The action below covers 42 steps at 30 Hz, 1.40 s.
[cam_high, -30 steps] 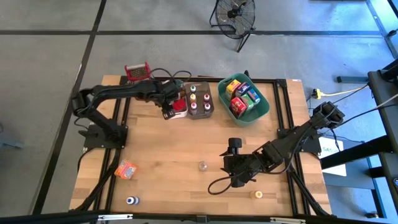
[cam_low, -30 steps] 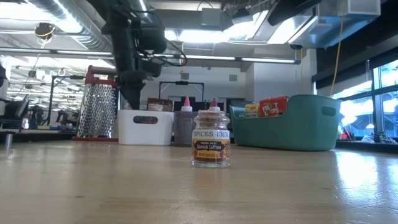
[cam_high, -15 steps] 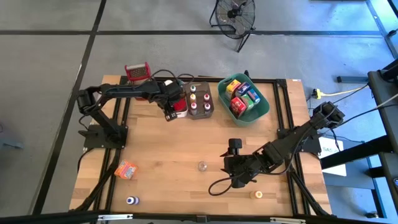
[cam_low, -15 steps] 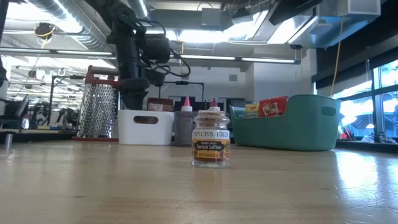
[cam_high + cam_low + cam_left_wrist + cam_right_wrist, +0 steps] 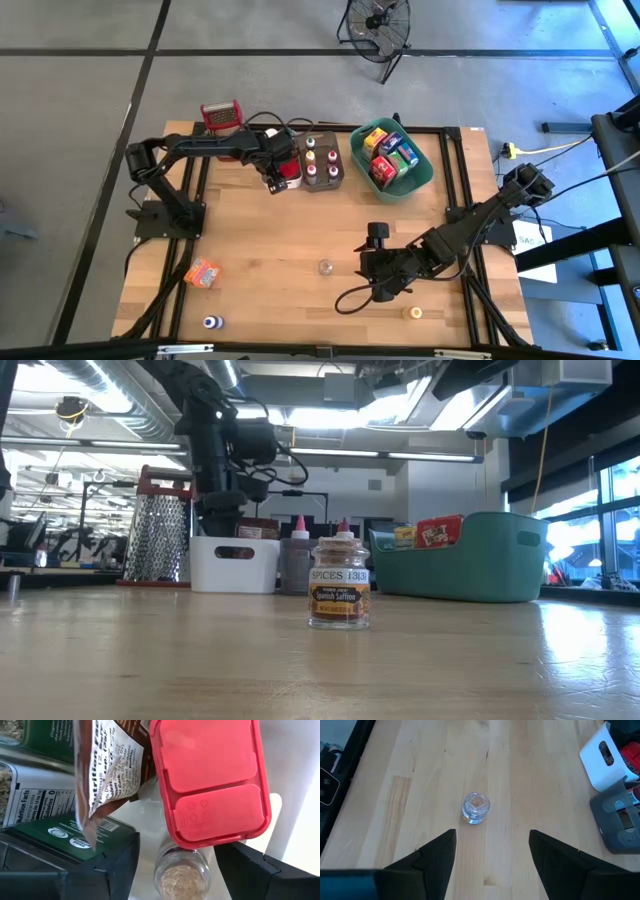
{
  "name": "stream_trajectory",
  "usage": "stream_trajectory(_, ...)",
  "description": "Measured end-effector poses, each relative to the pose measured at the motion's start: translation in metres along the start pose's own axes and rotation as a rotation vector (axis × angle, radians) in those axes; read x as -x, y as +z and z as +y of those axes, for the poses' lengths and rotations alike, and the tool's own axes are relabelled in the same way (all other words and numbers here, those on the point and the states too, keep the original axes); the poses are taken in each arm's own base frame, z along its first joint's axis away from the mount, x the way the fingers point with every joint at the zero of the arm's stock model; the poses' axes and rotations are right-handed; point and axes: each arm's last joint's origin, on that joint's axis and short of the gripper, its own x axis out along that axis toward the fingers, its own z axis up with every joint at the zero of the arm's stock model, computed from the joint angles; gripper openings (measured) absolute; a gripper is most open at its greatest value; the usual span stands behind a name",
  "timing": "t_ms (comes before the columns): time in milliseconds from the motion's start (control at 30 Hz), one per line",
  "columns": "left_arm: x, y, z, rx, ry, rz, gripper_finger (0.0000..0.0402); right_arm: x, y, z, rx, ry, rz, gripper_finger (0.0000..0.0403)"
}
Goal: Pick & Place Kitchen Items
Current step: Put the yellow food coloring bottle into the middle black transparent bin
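Standing upright: spice jar [image 5: 339, 584]

The dark left arm reaches from its base at nine o'clock toward twelve, its two-finger left gripper [image 5: 281, 176] pointing down with fingers [image 5: 90, 870] spread apart. The dark right arm stretches from three o'clock toward six, its right gripper [image 5: 368, 266] raised, fingers [image 5: 437, 857] parted.

In the high view, the left hand [image 5: 277, 172] covers most of the white bin [image 5: 291, 181]. At the frame's bottom, a blue-capped bottle [image 5: 211, 322] and a small jar [image 5: 413, 312] are too small to read. Both fan [image 5: 378, 22] and grater [image 5: 221, 113] are partly cut off or hidden.
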Motion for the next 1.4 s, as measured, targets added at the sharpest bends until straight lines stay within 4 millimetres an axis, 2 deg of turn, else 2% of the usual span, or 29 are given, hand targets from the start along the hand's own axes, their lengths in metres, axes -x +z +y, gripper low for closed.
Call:
stream_trajectory(333,0.011,-0.005,0.000,0.007,0.000,0.019,0.0269,0.000,0.000,0.000,0.000,0.002,0.001,0.0254)
stream_trajectory(667,0.077,0.006,-0.015,0.017,-0.031,-0.135,0.0268,0.000,0.000,0.000,0.003,0.001,0.001,0.0254)
stream_trajectory(767,0.094,-0.004,-0.027,-0.021,-0.058,-0.149,0.0269,0.000,0.000,0.000,0.003,0.001,0.001,0.0254)
stream_trajectory(867,0.114,-0.026,-0.040,-0.048,-0.120,-0.079,0.0268,0.001,0.000,0.001,0.002,0.004,0.001,0.0254)
stream_trajectory(1000,0.137,-0.059,-0.056,0.062,-0.219,0.035,0.0267,0.002,-0.002,0.004,0.009,0.010,0.003,0.0254)
stream_trajectory(1133,0.158,-0.081,-0.072,0.194,-0.254,0.040,0.0269,0.003,-0.002,0.006,0.009,0.017,-0.004,0.0254)
stream_trajectory(1267,0.173,-0.101,-0.089,0.304,-0.297,0.053,0.0266,0.003,-0.001,0.006,-0.020,0.018,-0.012,0.0254)
stream_trajectory(1400,0.180,-0.112,-0.102,0.207,-0.257,-0.025,0.0265,0.003,0.000,0.007,-0.026,0.021,-0.024,0.0254)
